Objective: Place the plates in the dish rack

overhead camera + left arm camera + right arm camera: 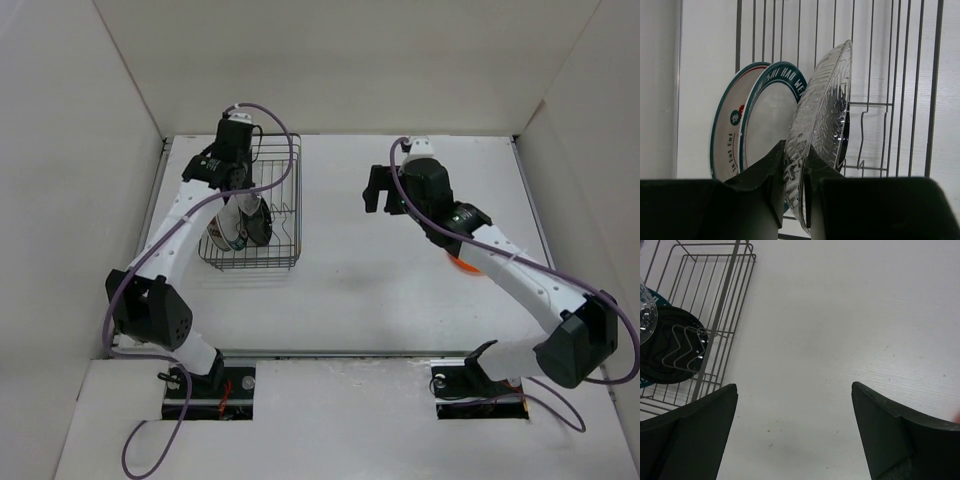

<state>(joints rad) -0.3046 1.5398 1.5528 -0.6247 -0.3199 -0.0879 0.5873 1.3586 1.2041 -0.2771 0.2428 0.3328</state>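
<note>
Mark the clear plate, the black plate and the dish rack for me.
clear plate (826,110): left wrist view, ribbed face.
black plate (654,360): right wrist view, lower face.
dish rack (297,200): top external view, right side wall.

Left arm (175,225), right arm (520,275): slim white links, rounded, joined by blocky black housings at elbow and wrist. Purple cable (268,115) runs the length of each, looping loose near wrist and base. Bases (205,385) black, squat. Fingers (760,187) matte black, broad at root, tapering to blunt tips.

Robot lab: white panel walls (70,150) enclosing table (380,290).
</note>
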